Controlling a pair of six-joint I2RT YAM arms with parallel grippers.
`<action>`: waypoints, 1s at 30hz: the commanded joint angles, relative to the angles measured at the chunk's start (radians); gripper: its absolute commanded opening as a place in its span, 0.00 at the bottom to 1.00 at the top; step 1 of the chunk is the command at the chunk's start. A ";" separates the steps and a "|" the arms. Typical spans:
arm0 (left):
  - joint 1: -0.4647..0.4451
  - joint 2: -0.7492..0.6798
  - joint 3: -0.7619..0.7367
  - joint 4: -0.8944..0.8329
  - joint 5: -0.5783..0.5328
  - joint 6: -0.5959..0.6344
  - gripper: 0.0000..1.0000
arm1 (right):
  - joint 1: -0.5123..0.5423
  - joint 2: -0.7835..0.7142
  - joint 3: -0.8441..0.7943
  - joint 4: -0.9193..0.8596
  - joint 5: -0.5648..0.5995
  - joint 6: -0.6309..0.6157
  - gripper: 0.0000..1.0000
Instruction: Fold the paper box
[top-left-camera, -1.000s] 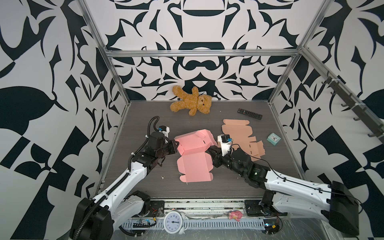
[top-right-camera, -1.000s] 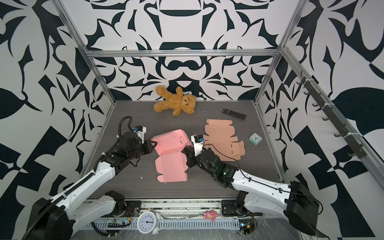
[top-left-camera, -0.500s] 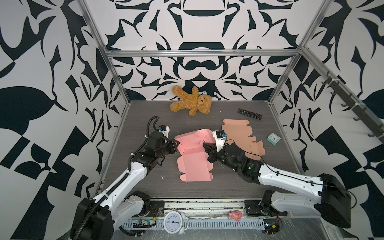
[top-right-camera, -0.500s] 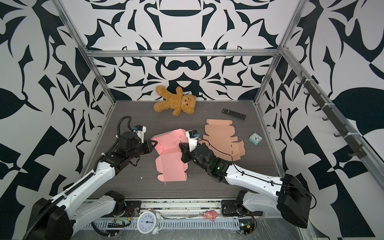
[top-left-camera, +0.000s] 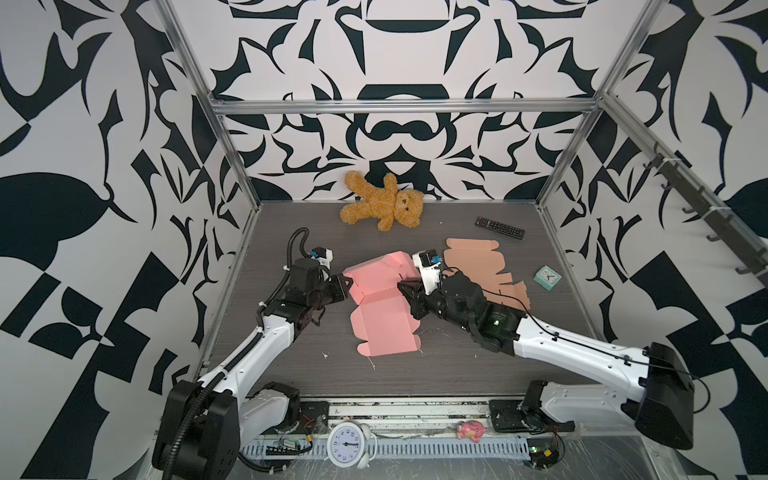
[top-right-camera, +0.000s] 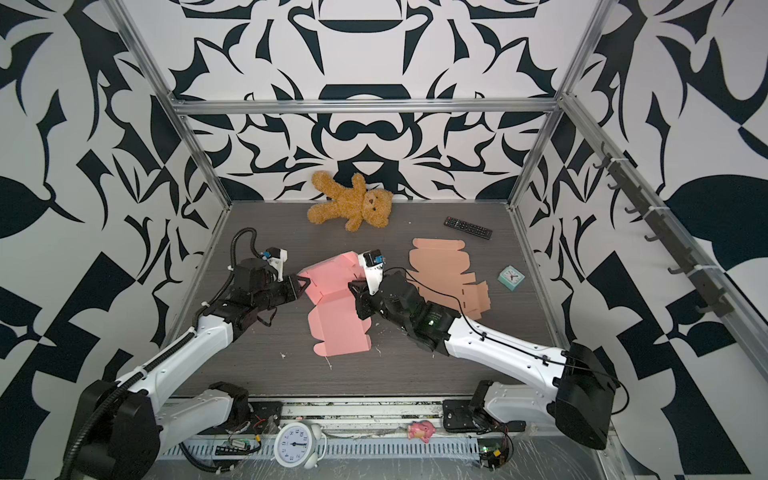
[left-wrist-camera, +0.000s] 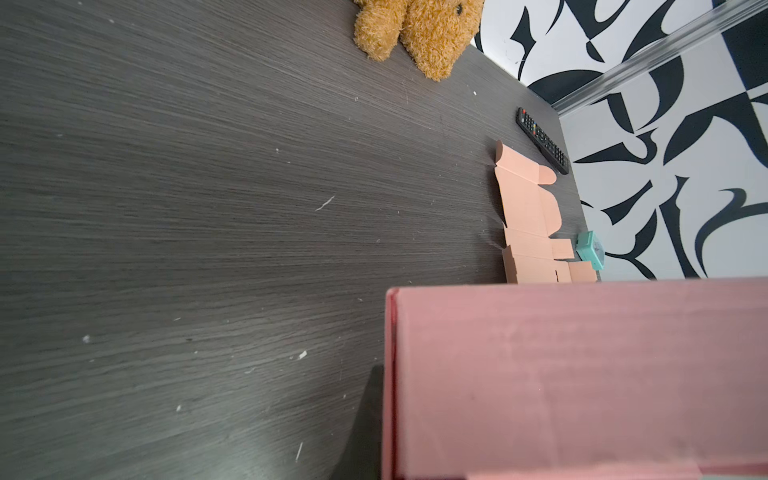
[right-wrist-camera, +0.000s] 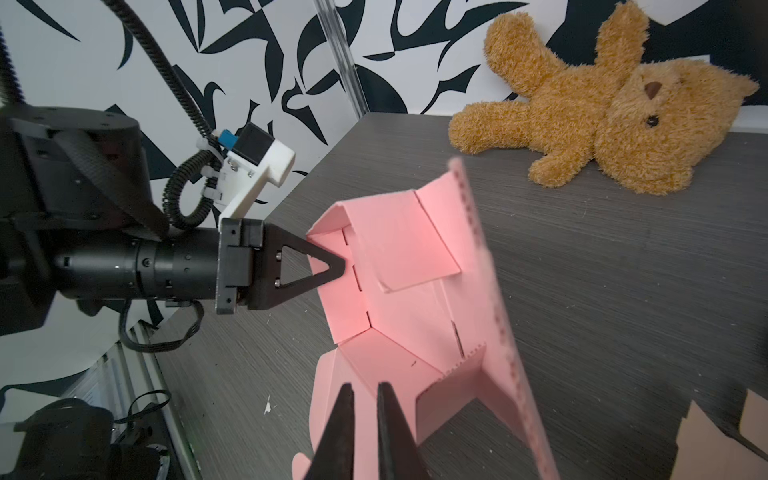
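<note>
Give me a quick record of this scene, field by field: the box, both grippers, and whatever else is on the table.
task object: pink paper box, partly folded; some walls raised, front panel flat on the table
left gripper: shut on the box's left wall
right gripper: jaws slightly apart at the box's right side, nothing visibly gripped
spare: tan box blank, flat, right of the pink one
other items: teddy bear by the back wall; remote; teal clock

From high at the front, both top views looked down over the whole table (top-left-camera: 436, 365). My wrist views sat close, sharing the pink box (right-wrist-camera: 395, 257) and teddy bear (left-wrist-camera: 419, 29).
</note>
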 joint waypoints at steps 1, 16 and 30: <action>0.034 -0.004 0.018 0.025 0.087 0.041 0.07 | -0.001 -0.066 0.031 -0.068 -0.027 -0.039 0.24; 0.102 -0.002 0.019 0.064 0.259 0.064 0.07 | -0.209 -0.174 0.227 -0.359 -0.364 -0.166 0.43; 0.101 0.008 0.028 0.091 0.307 0.034 0.08 | -0.319 -0.085 0.188 -0.264 -0.663 -0.213 0.39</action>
